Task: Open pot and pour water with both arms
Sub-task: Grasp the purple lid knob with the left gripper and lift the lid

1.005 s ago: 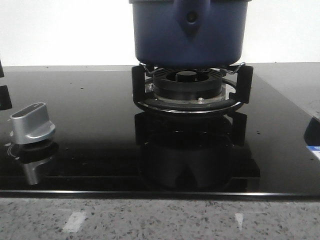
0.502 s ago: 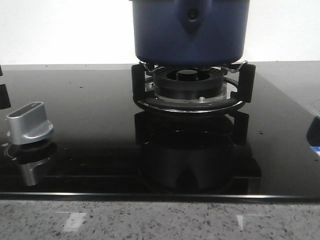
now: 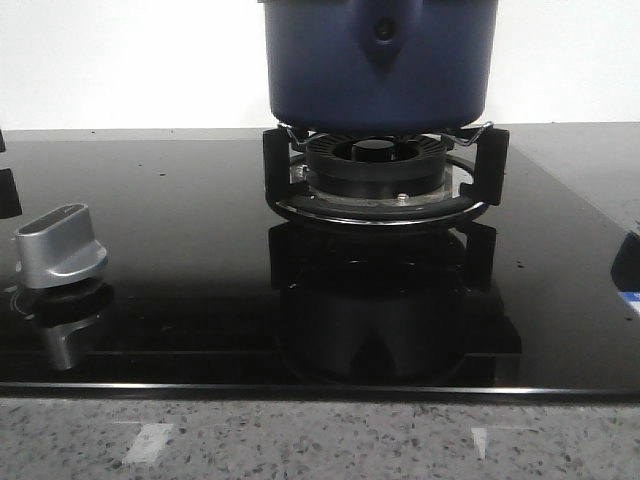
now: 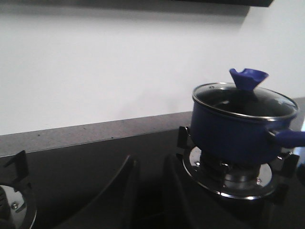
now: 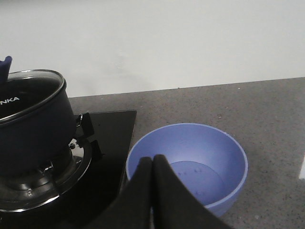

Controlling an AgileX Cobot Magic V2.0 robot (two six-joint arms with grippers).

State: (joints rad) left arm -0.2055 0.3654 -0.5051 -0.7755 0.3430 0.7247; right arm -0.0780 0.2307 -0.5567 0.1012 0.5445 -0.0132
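Note:
The dark blue pot (image 3: 330, 70) stands on the burner at the back centre, its handle mount with one rivet facing me. In the left wrist view the pot (image 4: 228, 133) carries a glass lid (image 4: 224, 98) with a blue knob (image 4: 248, 78), and its handle (image 4: 290, 137) points right. My left gripper (image 4: 150, 162) is open and empty, low over the black cooktop, left of the pot. My right gripper (image 5: 152, 160) is shut and empty above the near rim of a blue bowl (image 5: 224, 152). The pot (image 5: 28, 129) is to its left. Neither gripper shows in the front view.
The black burner ring (image 3: 380, 170) and its pan supports hold the pot. A silver stove knob (image 3: 60, 245) stands at the left of the glass cooktop (image 3: 180, 220). A second burner (image 4: 14, 200) lies further left. A speckled stone counter (image 3: 320, 440) runs along the front.
The front view has shifted very slightly, so the pot and knob sit a few pixels off from a second ago. Nothing on the stove has visibly moved.

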